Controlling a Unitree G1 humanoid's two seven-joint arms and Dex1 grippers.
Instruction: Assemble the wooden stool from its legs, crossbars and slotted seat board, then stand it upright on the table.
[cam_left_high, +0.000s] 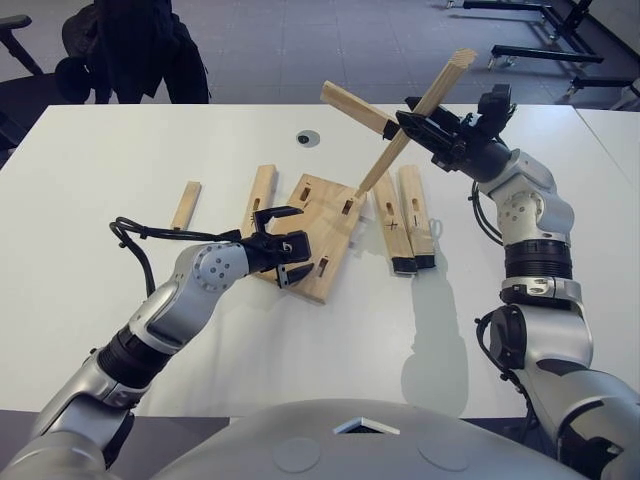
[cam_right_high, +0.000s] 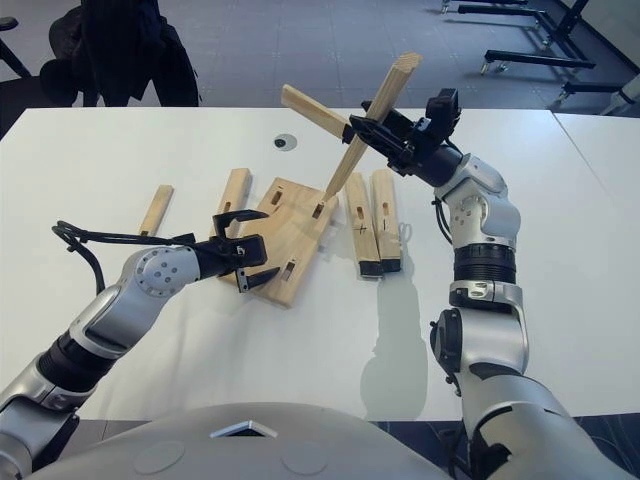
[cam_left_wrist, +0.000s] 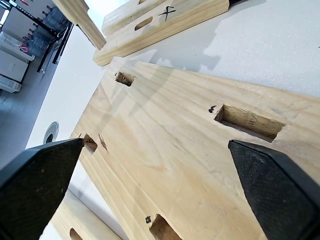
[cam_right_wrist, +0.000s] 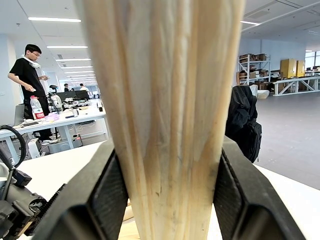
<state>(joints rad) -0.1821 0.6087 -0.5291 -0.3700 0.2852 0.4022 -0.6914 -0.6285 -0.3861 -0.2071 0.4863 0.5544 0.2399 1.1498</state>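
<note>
While the right gripper pinches the tilted leg with its low end at the far-right slot of the seat board lying flat on the table, the left gripper, jaws spread over the near-left edge, should steady that board before any push.

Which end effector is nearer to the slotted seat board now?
Left. The left end effector sits open directly over the seat board; the right end effector is raised high beyond it, gripping a leg whose lower end reaches the board.
</note>
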